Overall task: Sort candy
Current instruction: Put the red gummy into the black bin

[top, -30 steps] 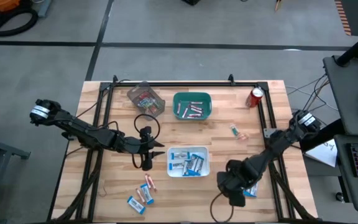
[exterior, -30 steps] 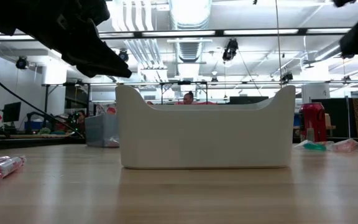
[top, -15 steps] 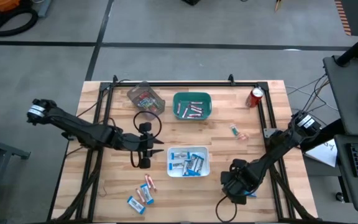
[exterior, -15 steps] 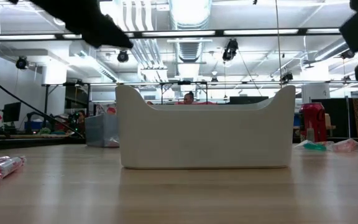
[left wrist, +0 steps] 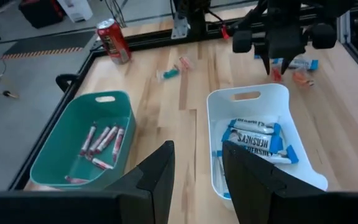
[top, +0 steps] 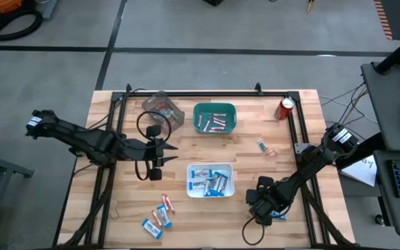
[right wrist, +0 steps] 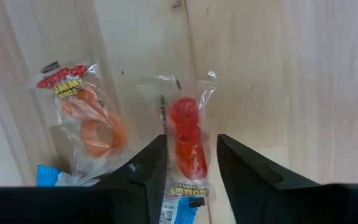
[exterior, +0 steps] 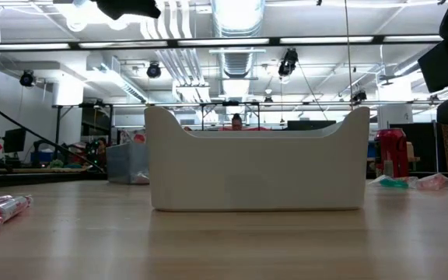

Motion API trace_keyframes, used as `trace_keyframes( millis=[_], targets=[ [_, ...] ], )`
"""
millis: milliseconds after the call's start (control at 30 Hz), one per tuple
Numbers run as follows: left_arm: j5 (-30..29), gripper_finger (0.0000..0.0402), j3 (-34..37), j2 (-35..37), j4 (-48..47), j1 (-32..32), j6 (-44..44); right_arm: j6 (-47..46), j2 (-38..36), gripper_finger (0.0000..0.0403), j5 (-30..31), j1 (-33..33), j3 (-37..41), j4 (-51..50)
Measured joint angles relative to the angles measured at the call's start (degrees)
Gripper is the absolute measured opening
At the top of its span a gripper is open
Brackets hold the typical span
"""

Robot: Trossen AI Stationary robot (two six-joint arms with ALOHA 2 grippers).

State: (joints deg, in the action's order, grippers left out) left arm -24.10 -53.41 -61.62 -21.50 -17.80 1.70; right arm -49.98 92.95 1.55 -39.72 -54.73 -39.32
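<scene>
Right gripper (right wrist: 188, 171) sits low over a red candy (right wrist: 187, 137), jaws apart straddling it; clamp mid-packet, avoiding the orange candy (right wrist: 92, 121) beside. Left gripper (left wrist: 194, 168) waits, jaws released.

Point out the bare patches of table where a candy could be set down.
Bare wood lies between the soda can and the green bin, and left of the clear container. Crowded: beside the white bin, where the right gripper works, and the loose candy.

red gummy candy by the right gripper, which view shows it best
The right wrist view: the red gummy candy lies in its clear wrapper between the right gripper's open fingers. The high view hides it under the arm; the left wrist view shows it tiny; the low view misses it.
</scene>
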Motion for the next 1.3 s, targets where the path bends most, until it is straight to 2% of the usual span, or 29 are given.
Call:
trace_keyframes(
  millis=[267,533,667,1000,1167,1300],
  targets=[
    [0.04,0.0119,0.55,0.1,1.92,-0.02,2.13,0.69,0.0,0.0021,0.03,0.0,0.54,0.75],
    [0.15,0.0119,0.57,-0.48,2.21,-0.96,3.28,1.2,-2.73,0.0014,2.73,0.43,0.6,-0.01],
    [0.16,0.0119,0.57,-0.13,2.19,-1.35,3.81,1.88,-6.38,0.0013,7.84,1.15,0.6,-1.17],
    [0.12,0.0119,0.61,-0.14,1.99,-2.06,7.0,8.82,-18.68,0.0013,29.84,7.03,0.6,0.03],
    [0.1,0.0119,0.61,-0.11,-1.15,-3.02,10.6,20.75,-22.02,0.0013,38.19,13.04,0.6,11.07],
    [-0.92,0.0119,0.61,-0.03,-4.99,-4.09,14.9,34.8,-21.1,0.0013,37.47,19.35,0.69,28.15]
  ],
)
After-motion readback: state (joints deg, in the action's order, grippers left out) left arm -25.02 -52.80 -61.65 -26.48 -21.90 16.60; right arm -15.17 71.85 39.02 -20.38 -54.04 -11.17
